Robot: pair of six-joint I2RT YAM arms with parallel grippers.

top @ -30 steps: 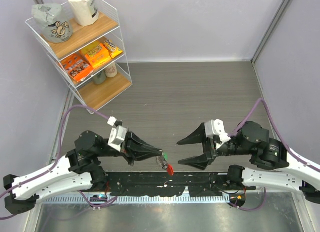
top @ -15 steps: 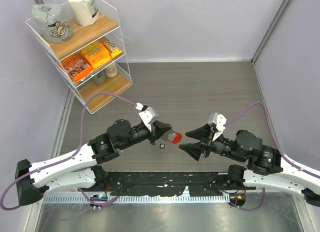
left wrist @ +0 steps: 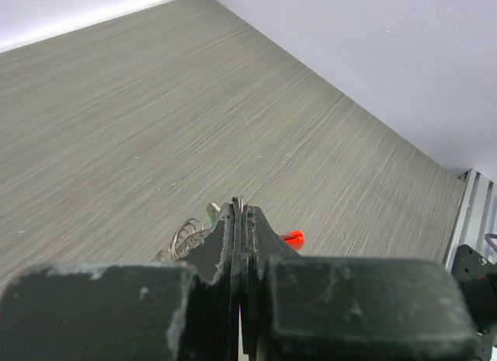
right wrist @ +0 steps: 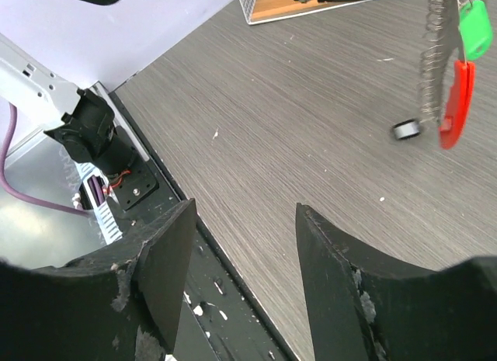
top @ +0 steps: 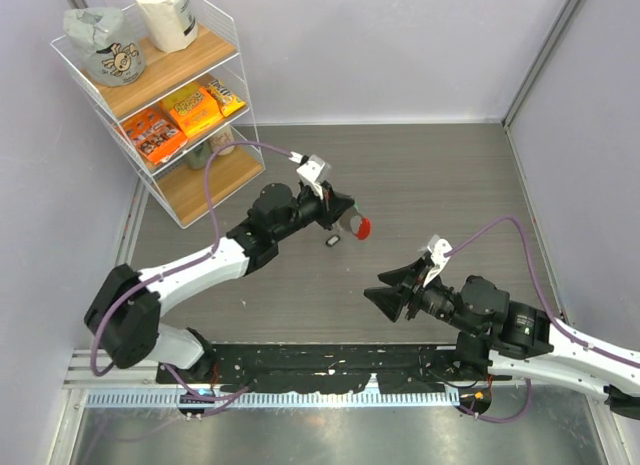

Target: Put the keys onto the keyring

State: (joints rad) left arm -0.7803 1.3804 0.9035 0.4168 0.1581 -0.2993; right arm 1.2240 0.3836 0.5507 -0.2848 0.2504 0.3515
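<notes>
Found the left gripper (top: 344, 219) reached out over the middle of the grey wood-grain table (top: 430, 175), with its fingers pressed fully together. Saw pinched there the small keyring of silvery chain-like metal with one bright red arc (top: 362, 226), hanging in the air above the table. Saw also the tiny metal key with a bright green head (right wrist: 475, 27) close beside the silvery coil, seemingly threaded on already, but could not confirm the joint. Noticed a small dark piece (right wrist: 404, 130) just below the keyring in the right wrist view. Judged it to be dangling from the keyring, but could not tell whether to call it the black key. Found the right gripper (top: 393, 291) raised and well apart from the keyring, spread wide and holding nothing.

Judged the step in hand to be the moving of the keyring with the second key already on it. Seemed wise to keep the left pinch firm on the metal part, leaving the red arc free and not swinging.
</notes>
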